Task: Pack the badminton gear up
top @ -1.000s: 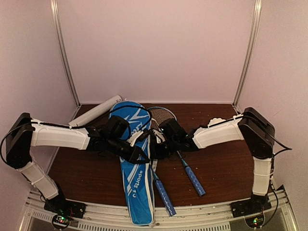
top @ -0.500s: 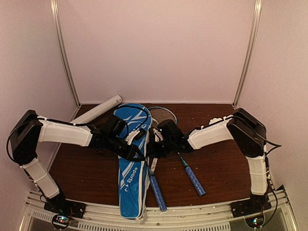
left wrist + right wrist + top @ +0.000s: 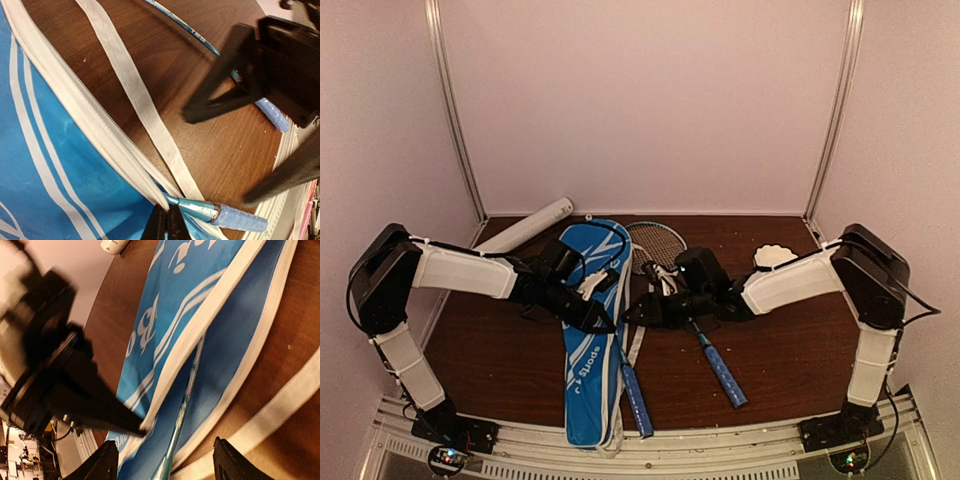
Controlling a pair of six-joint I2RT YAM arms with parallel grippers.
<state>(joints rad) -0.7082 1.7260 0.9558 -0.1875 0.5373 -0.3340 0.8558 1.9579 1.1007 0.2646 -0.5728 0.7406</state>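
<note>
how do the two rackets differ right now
The bagged racket is mostly inside the blue bag, only its handle sticking out; the loose racket lies outside it on the table, strung head showing. The bagged racket's handle points almost straight at the near edge; the loose racket's angles right. Both handles are blue.

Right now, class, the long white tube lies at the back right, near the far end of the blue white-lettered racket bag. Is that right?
No, wrong side. The long white tube lies at the back left, near the far end of the blue white-lettered racket bag; the top external view shows it.
</note>
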